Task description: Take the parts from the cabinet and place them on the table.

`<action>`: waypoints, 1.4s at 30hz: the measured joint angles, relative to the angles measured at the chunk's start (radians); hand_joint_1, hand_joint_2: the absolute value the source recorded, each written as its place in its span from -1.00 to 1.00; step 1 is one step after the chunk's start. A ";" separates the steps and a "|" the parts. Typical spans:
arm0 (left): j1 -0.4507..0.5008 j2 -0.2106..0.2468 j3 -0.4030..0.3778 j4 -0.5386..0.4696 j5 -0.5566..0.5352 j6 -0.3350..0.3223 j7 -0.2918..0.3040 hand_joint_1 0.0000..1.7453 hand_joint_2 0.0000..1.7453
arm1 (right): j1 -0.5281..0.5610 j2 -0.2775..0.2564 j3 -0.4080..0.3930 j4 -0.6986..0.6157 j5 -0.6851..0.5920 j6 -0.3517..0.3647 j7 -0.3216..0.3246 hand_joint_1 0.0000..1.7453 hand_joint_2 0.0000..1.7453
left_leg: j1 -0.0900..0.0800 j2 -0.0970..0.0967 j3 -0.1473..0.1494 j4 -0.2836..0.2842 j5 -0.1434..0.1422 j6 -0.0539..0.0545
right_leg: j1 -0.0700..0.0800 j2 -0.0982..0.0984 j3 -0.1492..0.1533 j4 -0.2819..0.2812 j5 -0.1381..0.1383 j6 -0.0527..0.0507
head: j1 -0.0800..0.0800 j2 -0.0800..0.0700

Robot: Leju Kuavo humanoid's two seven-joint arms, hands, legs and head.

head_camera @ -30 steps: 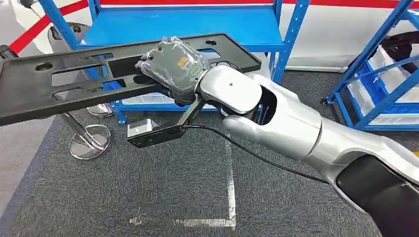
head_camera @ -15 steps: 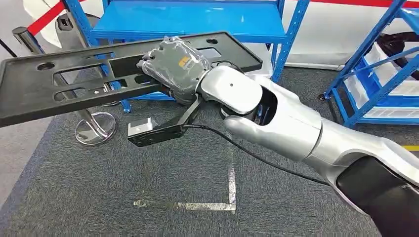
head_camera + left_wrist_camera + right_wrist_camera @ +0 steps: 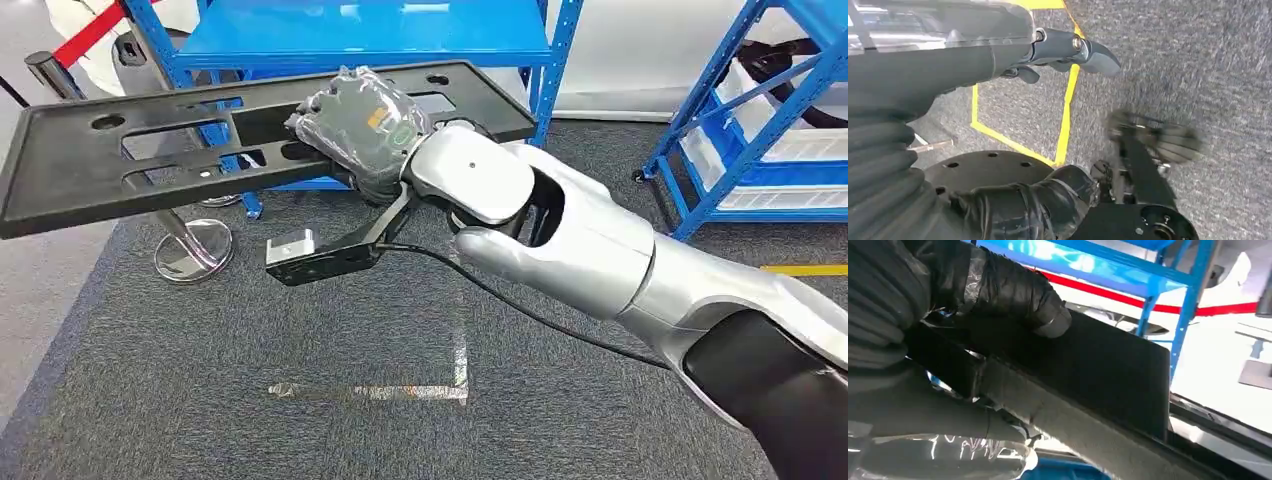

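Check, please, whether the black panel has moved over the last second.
Yes: the black panel, in the right hand, drifted right toward the blue shelf upright, though the camera shifted too.

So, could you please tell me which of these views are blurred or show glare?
Head view: sharp, the right hand and black panel crisp. Left wrist view: dark foot motion-blurred. Right wrist view: soft, with glare on the blue shelf.
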 joint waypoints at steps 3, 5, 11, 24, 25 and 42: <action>-0.002 0.000 -0.001 0.000 0.000 -0.001 0.000 -1.00 1.00 | 0.000 0.001 0.000 0.001 0.002 0.000 0.000 1.00 1.00 | -0.004 0.006 0.106 -0.126 0.091 0.007 | 0.001 -0.013 -0.024 0.013 0.009 0.003 | -0.001 0.000; -0.003 0.001 -0.001 0.000 0.001 -0.003 0.000 -1.00 1.00 | 0.000 0.000 0.000 0.001 0.004 0.000 0.000 1.00 1.00 | -0.019 0.051 0.208 -0.267 0.070 0.013 | 0.010 -0.023 -0.031 0.021 0.009 0.009 | -0.001 0.000; -0.003 0.001 -0.002 0.000 0.002 -0.005 -0.002 -1.00 1.00 | -0.002 0.000 0.000 0.002 0.006 0.000 0.000 1.00 1.00 | -0.014 0.009 0.197 -0.311 0.092 0.061 | 0.007 -0.018 -0.051 0.058 -0.025 0.038 | 0.003 0.000; 0.000 -0.001 -0.003 0.000 0.002 -0.006 -0.002 -1.00 1.00 | 0.004 -0.001 0.000 0.004 0.007 0.000 0.000 1.00 1.00 | -0.003 -0.113 0.130 -0.300 0.142 0.020 | -0.002 0.074 -0.002 0.021 -0.017 0.027 | 0.008 0.000; 0.001 0.003 -0.003 0.001 0.002 -0.006 -0.002 -1.00 1.00 | 0.002 0.000 0.000 0.004 0.007 0.000 0.000 1.00 1.00 | -0.002 -0.108 0.124 -0.297 0.138 0.018 | -0.015 0.057 0.000 0.010 -0.008 0.018 | 0.008 0.000; 0.003 0.001 -0.004 0.001 0.007 -0.013 0.004 -1.00 1.00 | -0.007 0.009 0.003 0.011 0.015 0.003 0.000 1.00 1.00 | -0.015 -0.008 0.163 -0.308 0.120 0.062 | 0.000 -0.015 -0.043 0.093 -0.064 0.041 | -0.003 0.000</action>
